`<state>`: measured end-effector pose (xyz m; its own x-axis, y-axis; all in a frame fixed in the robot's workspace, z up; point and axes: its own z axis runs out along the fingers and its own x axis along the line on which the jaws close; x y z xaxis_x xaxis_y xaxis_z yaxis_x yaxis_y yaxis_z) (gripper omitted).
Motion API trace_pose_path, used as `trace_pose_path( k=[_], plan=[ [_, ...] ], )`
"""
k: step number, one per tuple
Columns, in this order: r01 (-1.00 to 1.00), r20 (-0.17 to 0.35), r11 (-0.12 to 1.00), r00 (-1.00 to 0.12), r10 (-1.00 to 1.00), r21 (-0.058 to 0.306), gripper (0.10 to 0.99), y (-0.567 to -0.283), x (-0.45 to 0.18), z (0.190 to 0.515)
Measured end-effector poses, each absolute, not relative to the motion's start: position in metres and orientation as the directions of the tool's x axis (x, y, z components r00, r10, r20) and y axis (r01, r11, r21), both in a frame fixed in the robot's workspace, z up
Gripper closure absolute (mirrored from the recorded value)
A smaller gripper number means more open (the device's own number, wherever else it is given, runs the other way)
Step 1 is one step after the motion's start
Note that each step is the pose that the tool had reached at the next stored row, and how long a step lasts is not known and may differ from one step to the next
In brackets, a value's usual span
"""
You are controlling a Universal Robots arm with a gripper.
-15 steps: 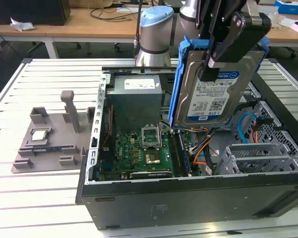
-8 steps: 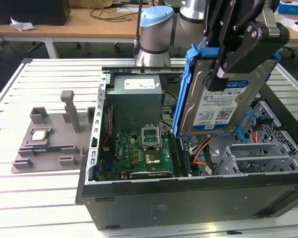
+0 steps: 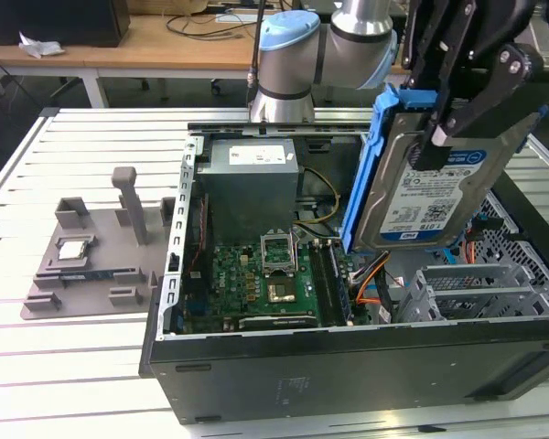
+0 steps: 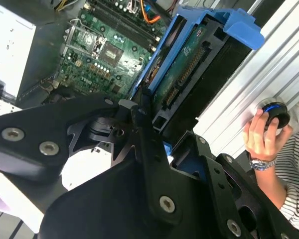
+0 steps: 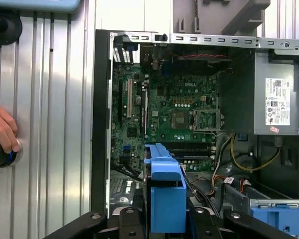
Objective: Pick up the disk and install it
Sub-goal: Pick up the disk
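Slatted aluminium table (image 3: 73, 347), wooden desk (image 3: 165, 37) behind it. Open PC case (image 3: 348, 366) lies on its side on the table, with the motherboard (image 3: 247, 274) exposed and the grey power supply (image 3: 252, 183) at the far end of the case in the exterior view. Grey fixture (image 3: 82, 265) sits on the table just beside the case on the exterior view's left, a small square chip (image 3: 73, 250) lying on it. Arm (image 3: 293, 55) reaches in from the far side. Gripper (image 3: 444, 137) is clamped on the disk (image 3: 430, 197), black fingers (image 3: 436, 146) pressed against the drive body at its upper end. Disk is off the table and held in the air over the open case, standing nearly on edge and tilted, blue-and-white label (image 3: 439, 183) facing the exterior camera. Blue side rails (image 3: 371, 165) frame it. Its lower end hangs above the gap between the motherboard and the grey drive cage (image 3: 476, 288), touching neither. The cage sits low in the case on the exterior view's right, and the disk is not in it. The second wrist view shows the disk's circuit-board underside (image 4: 189, 64) and connector edge. In both wrist views a person's hand (image 4: 261, 137) (image 5: 2, 129) rests on a round black-and-blue knob (image 4: 274, 112) on the table, outside the case.
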<state>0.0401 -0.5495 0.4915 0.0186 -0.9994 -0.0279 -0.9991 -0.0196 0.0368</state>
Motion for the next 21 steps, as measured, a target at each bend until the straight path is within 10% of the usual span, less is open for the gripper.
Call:
trace_pose_path(
  k=[21],
  plan=[
    [-0.999,-0.028,-0.02,0.019,-0.999,0.037,0.718,-0.55,0.091,0.489]
  ],
)
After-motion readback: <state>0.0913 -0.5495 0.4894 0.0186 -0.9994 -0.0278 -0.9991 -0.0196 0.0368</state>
